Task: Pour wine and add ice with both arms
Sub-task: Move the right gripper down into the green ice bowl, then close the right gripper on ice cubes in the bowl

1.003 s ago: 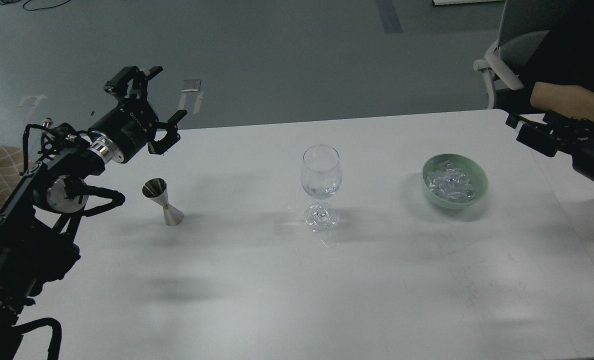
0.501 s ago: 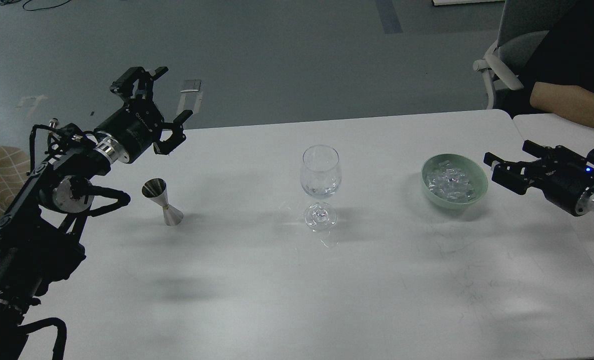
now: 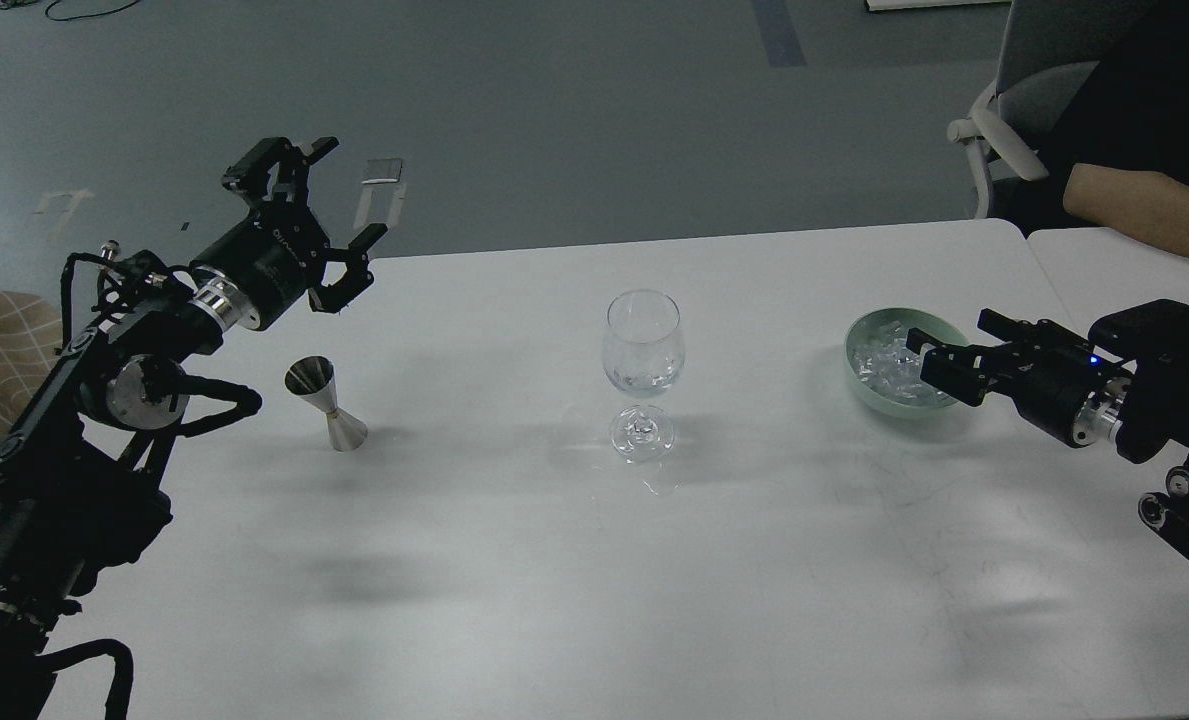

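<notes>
White tabletop fills most of the head view, with grey floor beyond it and a seated person's forearm at the far right. Over the last second the right gripper has swung in from the table's right edge and now sits at the rim of the pale green ceramic bowl, its fingers spread and holding nothing. The heap of clear glassy ice chunks lies untouched inside that bowl. That approach suggests the ice pick-up is about to begin. The left gripper has barely shifted; it hovers with fingers splayed and empty, above and behind the small steel hourglass-shaped jigger. The clear stemmed wine glass stands mid-table, a trace of colourless wine seemingly in its bowl, though I cannot be sure
</notes>
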